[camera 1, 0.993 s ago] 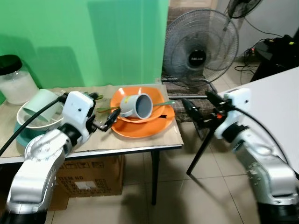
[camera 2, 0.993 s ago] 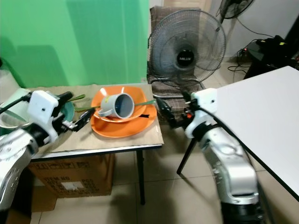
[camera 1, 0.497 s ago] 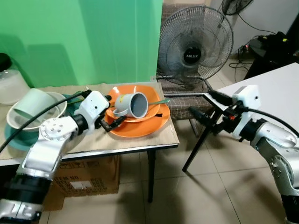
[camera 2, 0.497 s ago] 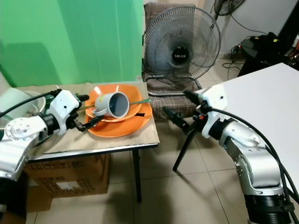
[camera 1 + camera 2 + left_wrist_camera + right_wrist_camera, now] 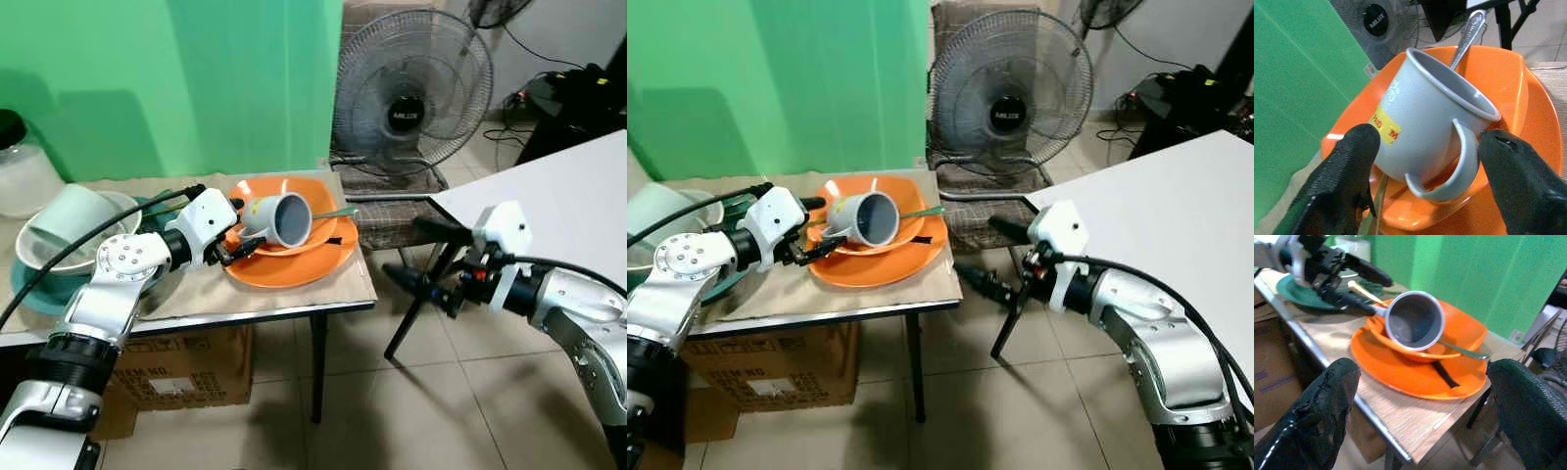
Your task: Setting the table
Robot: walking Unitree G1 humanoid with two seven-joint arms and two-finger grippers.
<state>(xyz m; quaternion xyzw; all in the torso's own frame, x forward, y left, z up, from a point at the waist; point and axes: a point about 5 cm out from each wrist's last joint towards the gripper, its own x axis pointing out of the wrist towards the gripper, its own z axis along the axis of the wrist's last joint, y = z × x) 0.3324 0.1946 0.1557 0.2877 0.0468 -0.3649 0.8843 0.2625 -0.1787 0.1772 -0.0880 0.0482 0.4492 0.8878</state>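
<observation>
From the head cameras, the dishes sit bunched on a small surface (image 5: 294, 294) against the green wall: a grey mug (image 5: 282, 217) lies tipped on its side in an orange bowl (image 5: 294, 245), which rests on a larger orange plate (image 5: 323, 266), with a spoon (image 5: 338, 211) poking out to the right. Further left are a white bowl (image 5: 59, 257) holding a pale green cup (image 5: 61, 217), and a lidded jar (image 5: 22, 176) at the far left. The white table (image 5: 558, 196) on the right carries nothing in the part shown, so I judge the setting barely begun: everything has yet to be carried across and laid out. The left tool (image 5: 230, 250) is at the mug's handle side, while the right tool (image 5: 421, 257) hangs wide open beyond the surface's right edge, clear of everything. The standing fan (image 5: 411, 88) behind carries a hub badge that seems to read "MILUX", though it is small.

In the left wrist view, the left tool's two fingers (image 5: 1342, 166) stand wide apart on either side of the mug's handle, apparently not yet closed on it. The mug bears a yellow label with red lettering, partly turned away and not legible. The spoon's patterned handle rises behind the rim.

In the right wrist view, the wide fingers (image 5: 1317, 406) frame the orange stack from the right, well apart from it, with a dark strip lying on the plate.
</observation>
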